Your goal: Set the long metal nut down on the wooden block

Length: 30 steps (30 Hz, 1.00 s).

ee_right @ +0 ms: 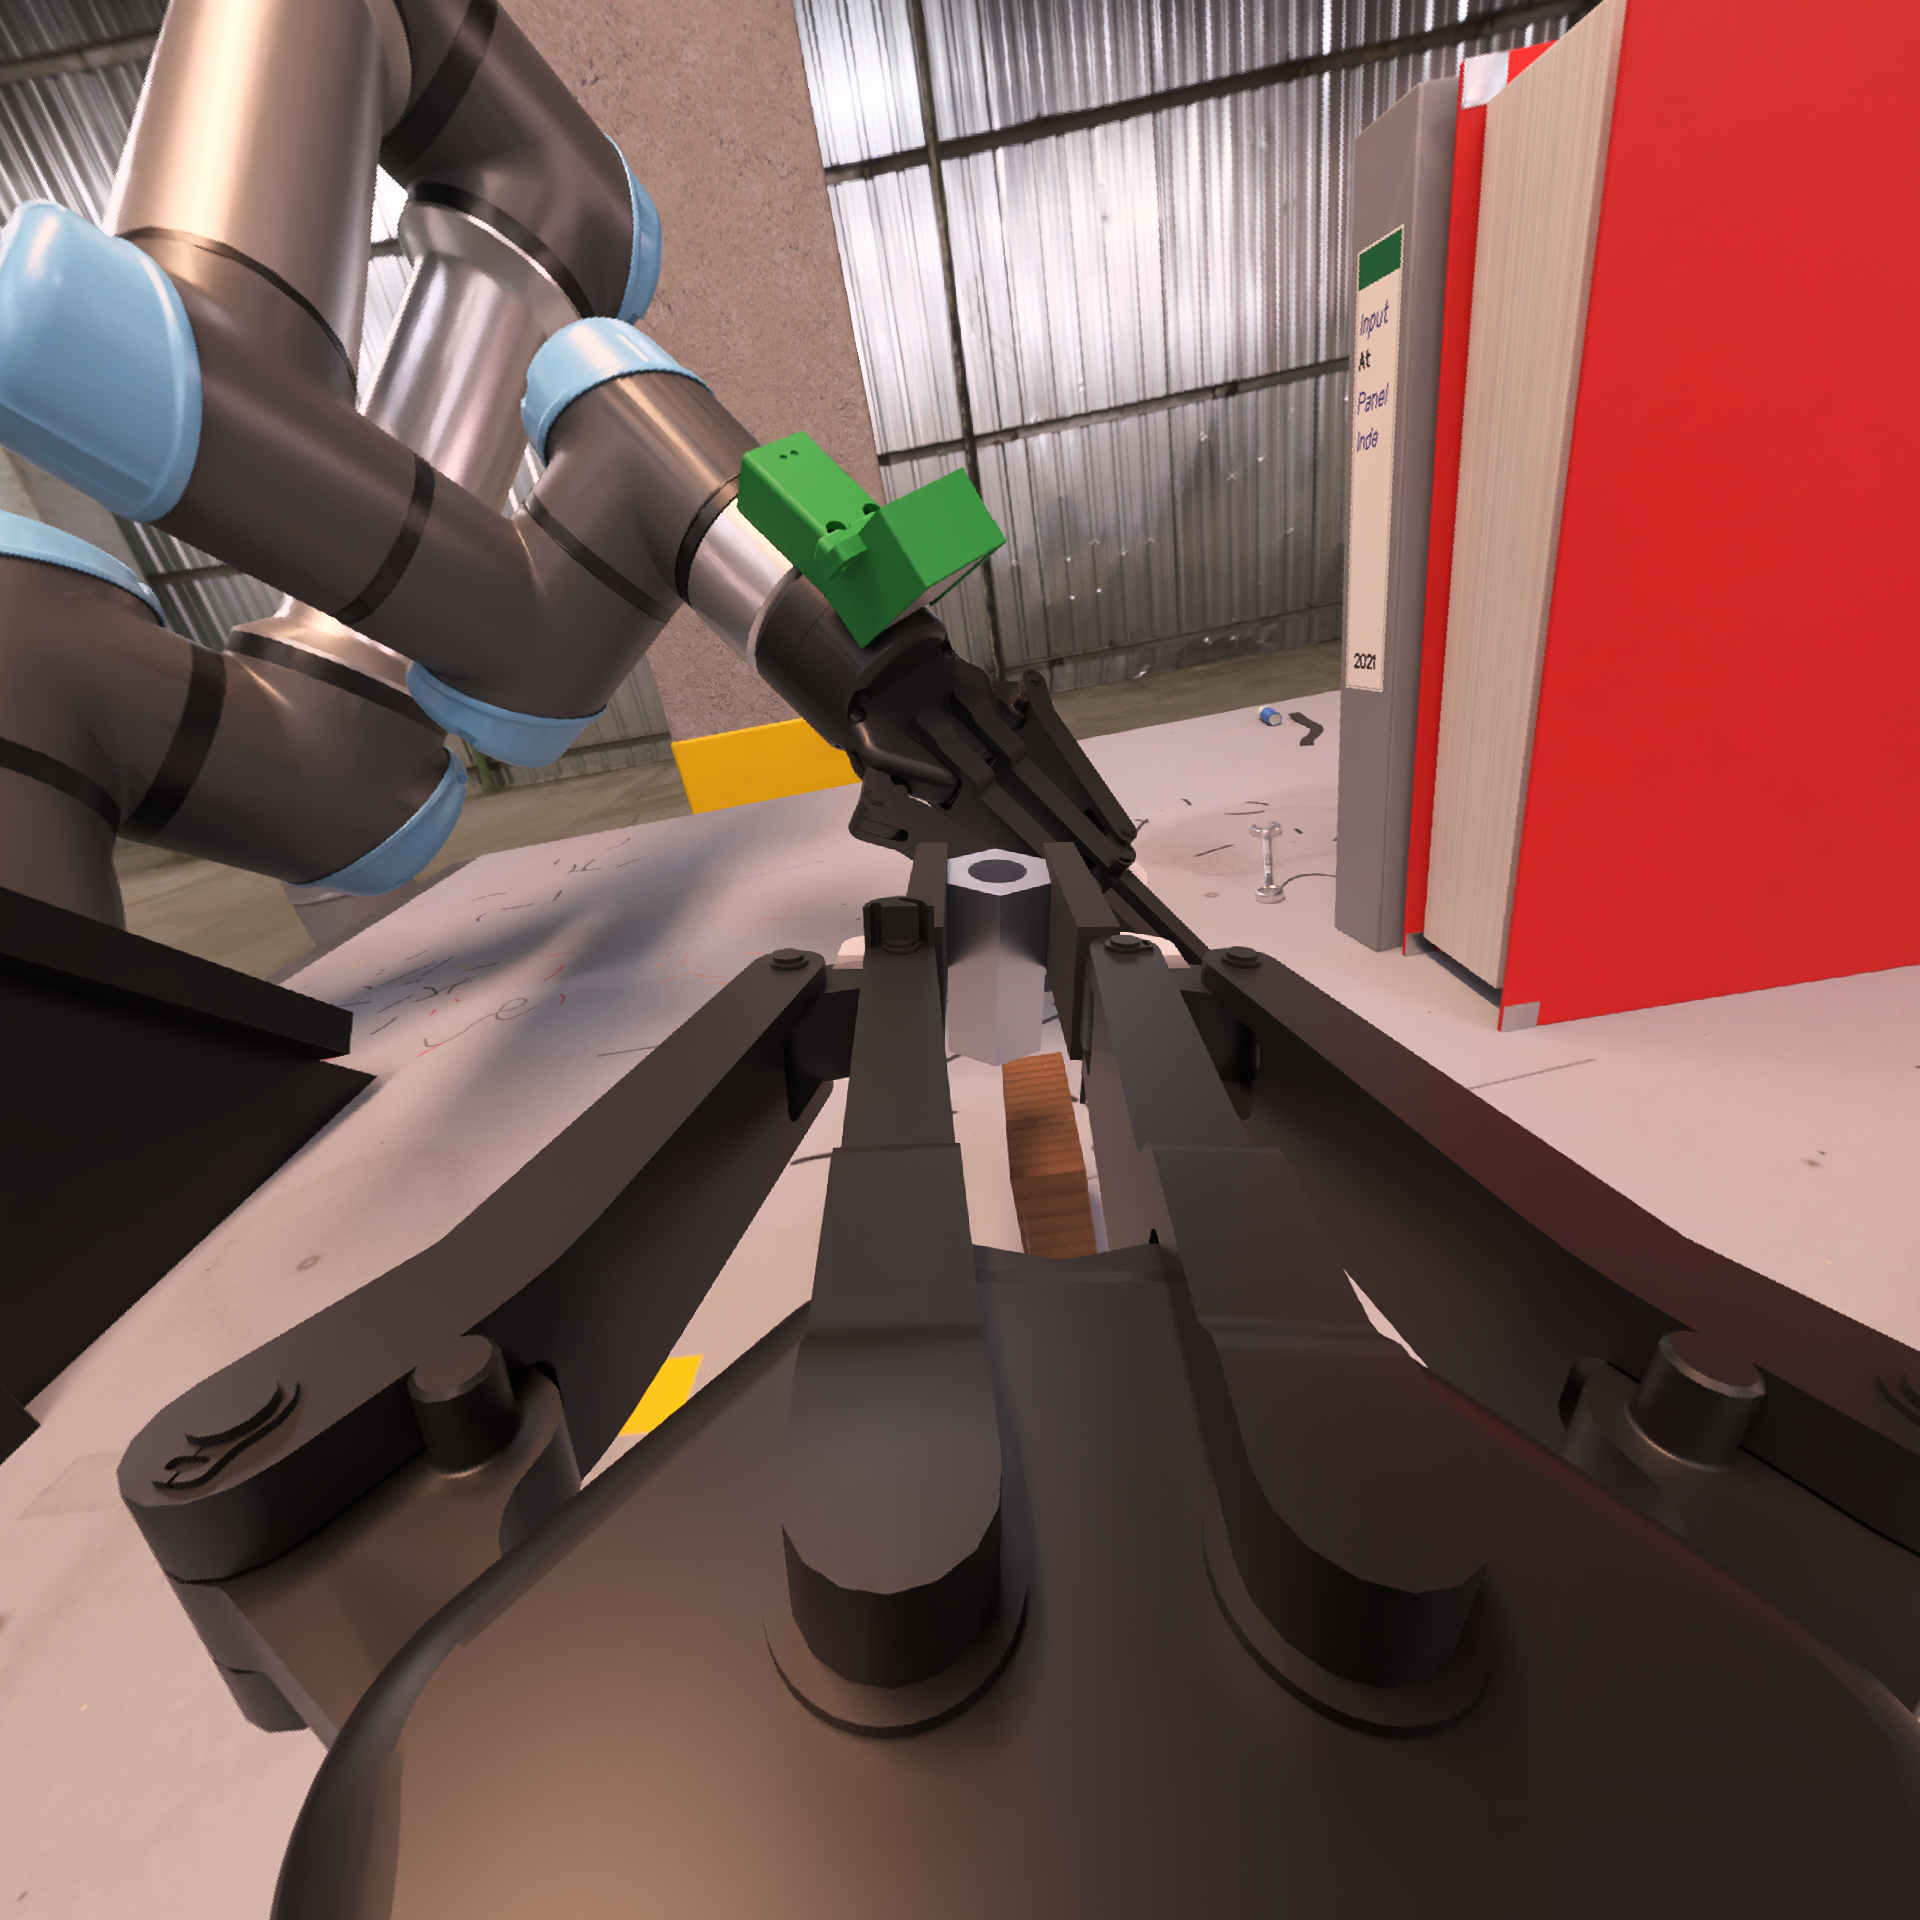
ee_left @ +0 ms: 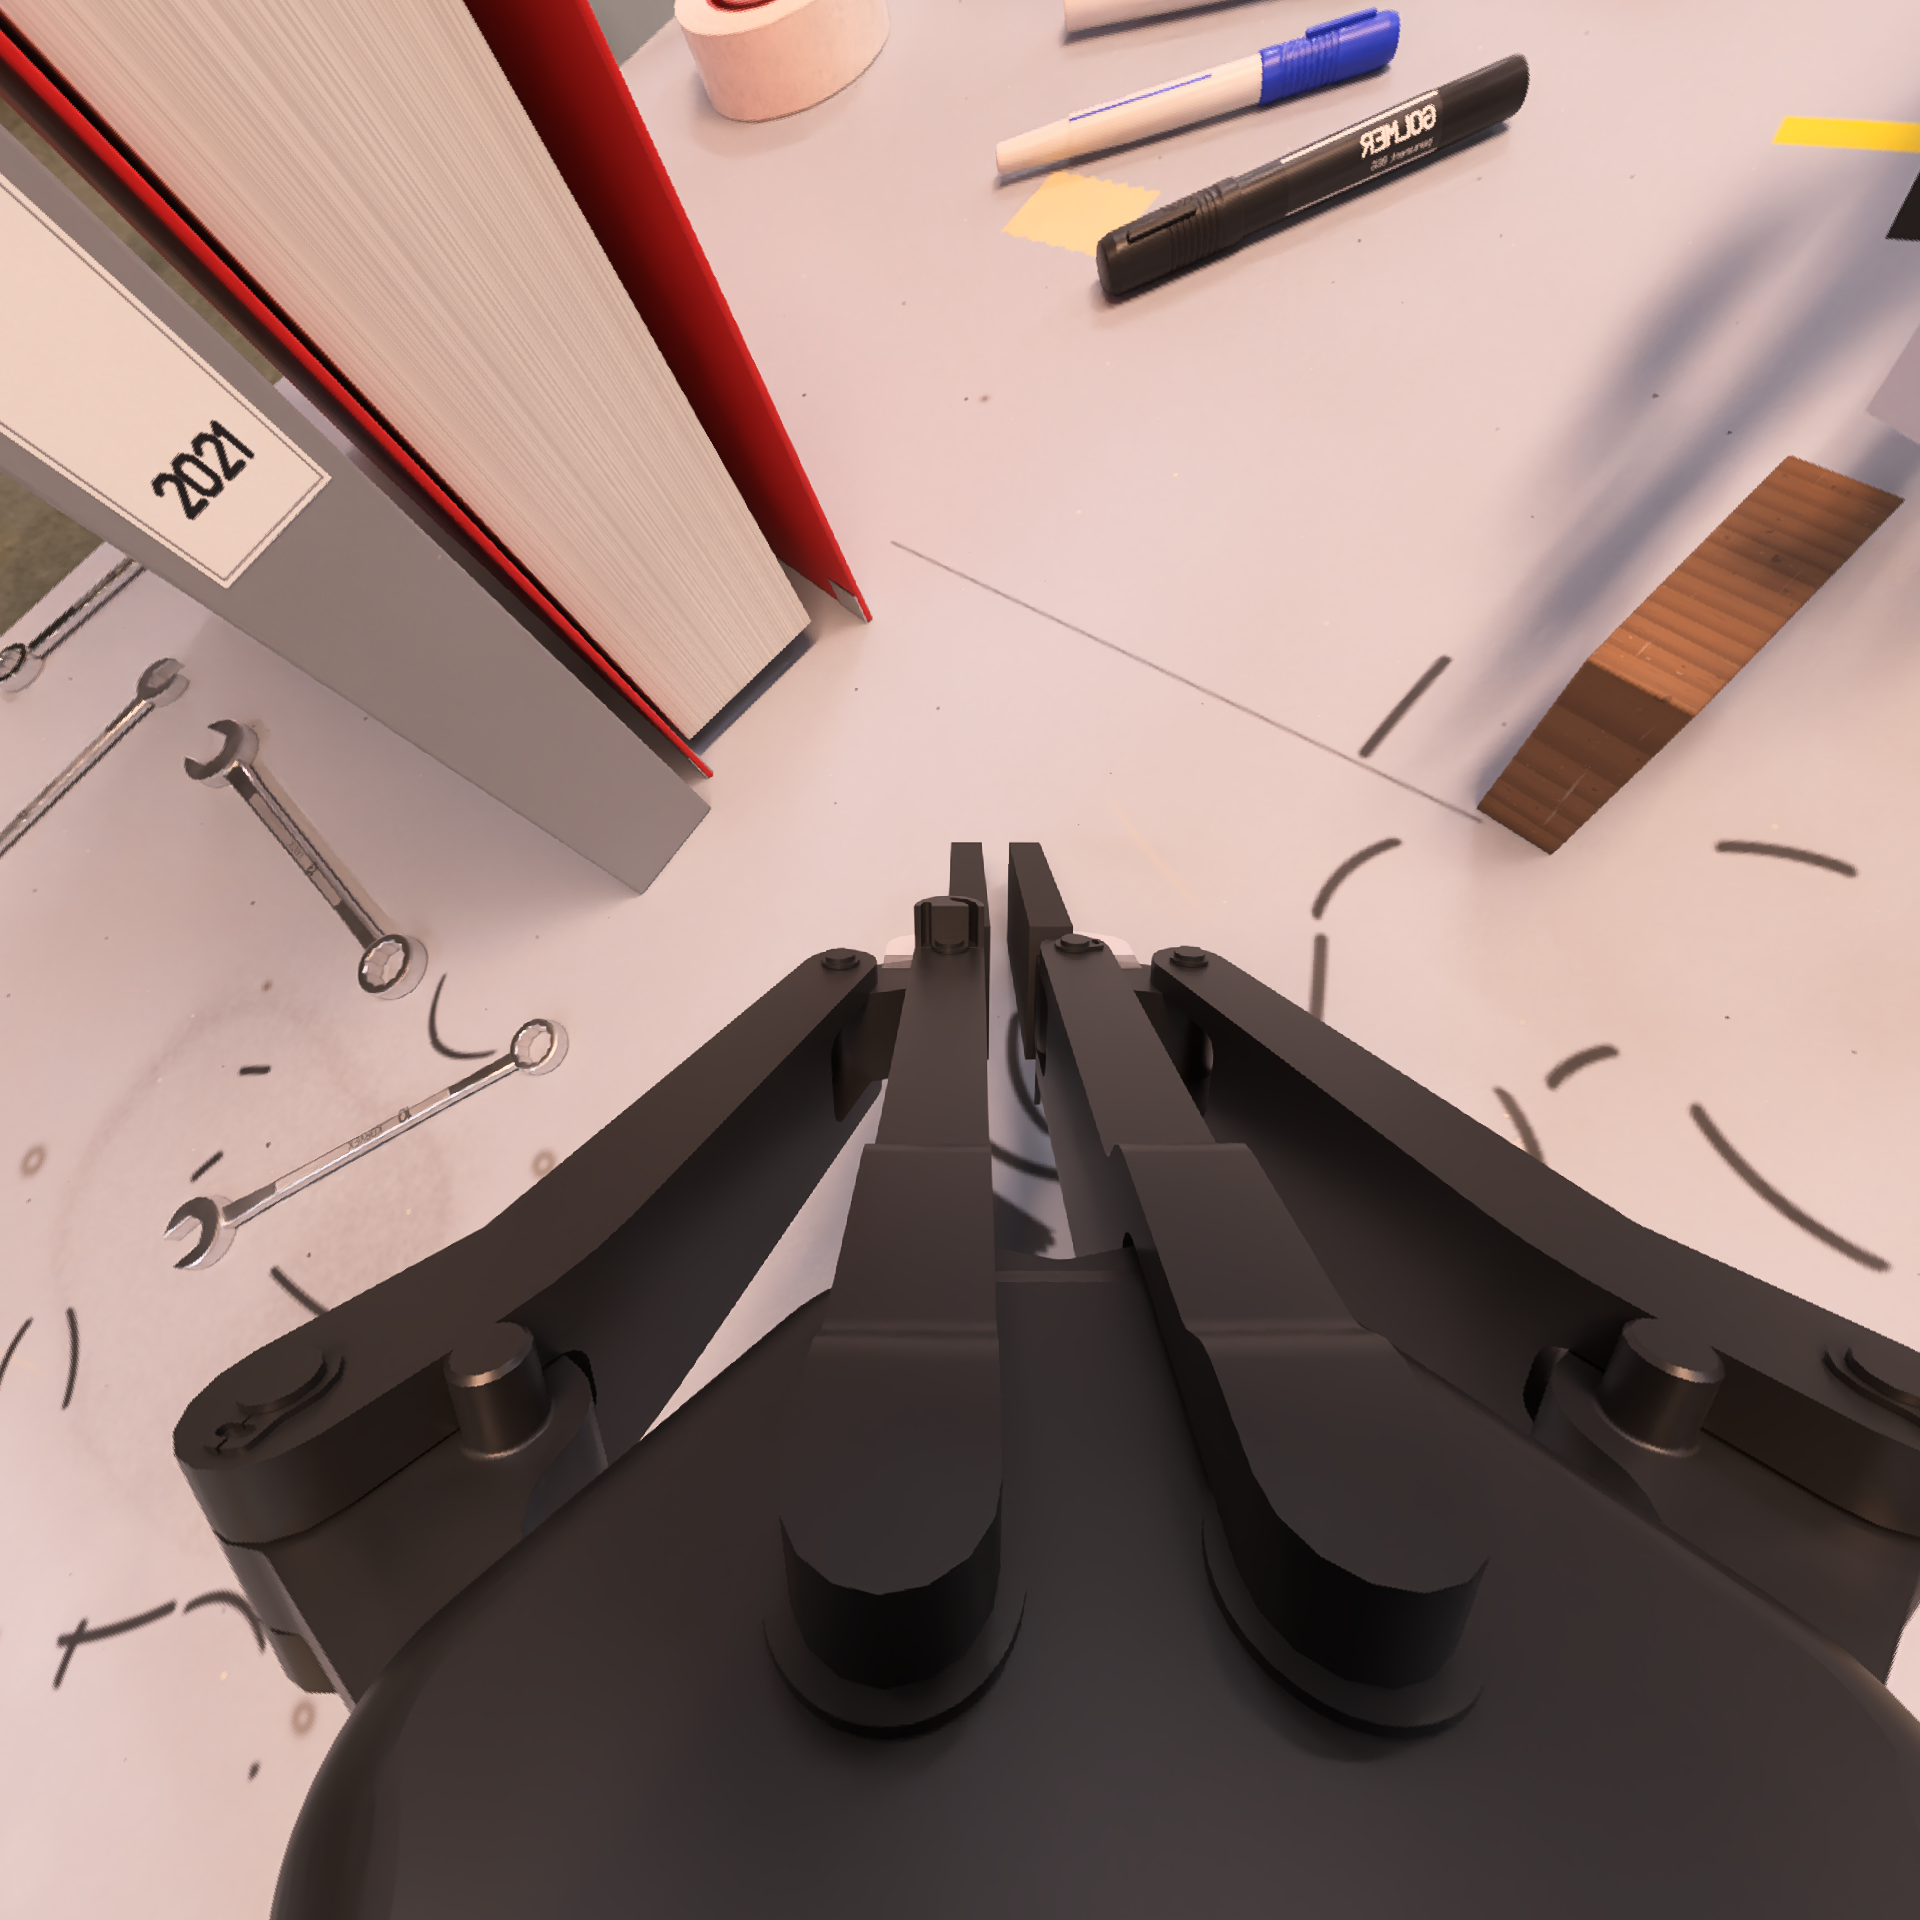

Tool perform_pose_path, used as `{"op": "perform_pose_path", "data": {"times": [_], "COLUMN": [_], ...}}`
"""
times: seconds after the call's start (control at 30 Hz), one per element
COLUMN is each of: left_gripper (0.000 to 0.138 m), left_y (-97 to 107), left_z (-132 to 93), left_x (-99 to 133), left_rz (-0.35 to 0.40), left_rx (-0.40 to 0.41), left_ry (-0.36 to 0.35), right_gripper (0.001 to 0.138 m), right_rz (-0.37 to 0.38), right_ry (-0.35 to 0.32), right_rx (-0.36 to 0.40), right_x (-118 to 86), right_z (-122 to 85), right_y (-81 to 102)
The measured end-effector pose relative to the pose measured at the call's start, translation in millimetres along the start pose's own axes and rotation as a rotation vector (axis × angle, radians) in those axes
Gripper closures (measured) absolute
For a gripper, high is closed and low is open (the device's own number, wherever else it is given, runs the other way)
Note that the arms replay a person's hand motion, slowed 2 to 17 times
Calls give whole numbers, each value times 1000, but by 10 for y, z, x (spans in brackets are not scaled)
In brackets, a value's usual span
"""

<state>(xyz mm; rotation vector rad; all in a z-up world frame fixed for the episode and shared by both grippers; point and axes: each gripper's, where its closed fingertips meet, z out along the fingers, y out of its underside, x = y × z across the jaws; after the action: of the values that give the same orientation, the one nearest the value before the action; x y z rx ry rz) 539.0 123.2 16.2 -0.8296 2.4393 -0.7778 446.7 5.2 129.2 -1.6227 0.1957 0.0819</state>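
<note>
The long metal nut (ee_right: 992, 951) stands upright between the fingers of the right hand (ee_right: 995, 914), which grasps it by its flat sides; its open bore faces up. The nut hangs in the air, and below and behind it, seen through the gap between the fingers, lies the wooden block (ee_right: 1049, 1153) on the pale surface (ee_right: 1662, 1122). Whether the nut is directly over the block cannot be told from this angle.

The left hand (ee_left: 995, 883) is clenched with nothing between its fingertips, which nearly meet, and it hovers over the surface (ee_left: 1091, 499) with the wooden block (ee_left: 1683, 644) off to its right. In the right wrist view the same left hand (ee_right: 997, 769) slants down just behind the nut.

A red book (ee_left: 499, 343) and a grey binder (ee_left: 364, 582) stand upright together, with several wrenches (ee_left: 307, 852) lying beside them. Farther off lie a black marker (ee_left: 1320, 171), a blue-capped pen (ee_left: 1195, 88) and a roll of tape (ee_left: 779, 52).
</note>
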Motion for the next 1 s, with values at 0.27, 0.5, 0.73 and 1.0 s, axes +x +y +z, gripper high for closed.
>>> {"op": "perform_pose_path", "data": {"times": [0.27, 0.5, 0.73, 1.0], "left_gripper": [137, 137, 137, 137], "left_y": [-3, -5, -4, -2], "left_z": [2, 1, 1, 2], "left_x": [30, 30, 28, 24], "left_rz": [12, 21, 9, -21], "left_rx": [10, 15, 24, 32], "left_ry": [-4, -19, -14, 9], "right_gripper": [115, 115, 115, 115], "right_rz": [-14, -24, -15, -23], "right_ry": [11, 25, 17, 22], "right_rx": [-19, -23, -35, -42], "right_x": [-4, 15, 20, 27], "right_z": [38, 75, 105, 126], "right_y": [62, 100, 153, 185]}}
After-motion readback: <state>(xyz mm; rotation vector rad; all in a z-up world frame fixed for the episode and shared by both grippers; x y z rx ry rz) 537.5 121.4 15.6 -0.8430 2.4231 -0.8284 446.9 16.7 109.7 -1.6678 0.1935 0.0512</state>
